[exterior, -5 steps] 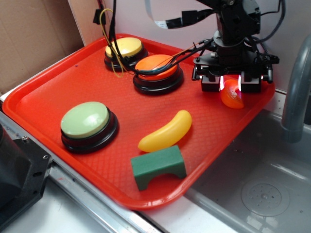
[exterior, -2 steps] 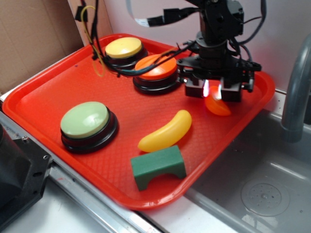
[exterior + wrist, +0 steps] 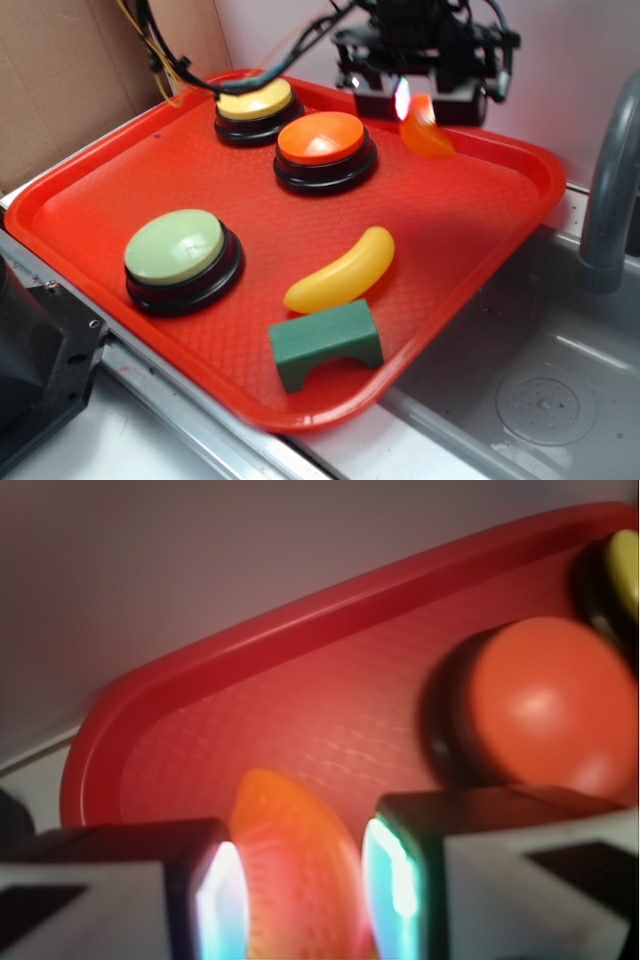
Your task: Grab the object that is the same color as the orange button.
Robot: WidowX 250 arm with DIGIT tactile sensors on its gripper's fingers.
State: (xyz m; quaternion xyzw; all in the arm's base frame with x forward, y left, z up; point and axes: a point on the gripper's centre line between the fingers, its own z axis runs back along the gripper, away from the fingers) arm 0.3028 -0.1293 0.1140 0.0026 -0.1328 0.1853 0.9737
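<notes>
My gripper (image 3: 418,103) is shut on the small glossy orange crescent piece (image 3: 426,135) and holds it in the air above the back of the red tray (image 3: 90,215). In the wrist view the piece (image 3: 295,865) sits clamped between the two fingers (image 3: 400,875). The orange button (image 3: 322,139) on its black base stands on the tray to the left of and below the gripper. It also shows in the wrist view (image 3: 545,705) at the right.
A yellow-topped button (image 3: 256,99) stands at the tray's back. A pale green-topped button (image 3: 176,247) is at the left front. A yellow banana-shaped piece (image 3: 342,270) and a green arch block (image 3: 326,343) lie near the front. A grey sink (image 3: 540,390) and pipe (image 3: 608,180) are at the right.
The gripper has risen off the tray with the orange piece in it and moved left and towards the back. The cables have lifted clear of the orange button.
</notes>
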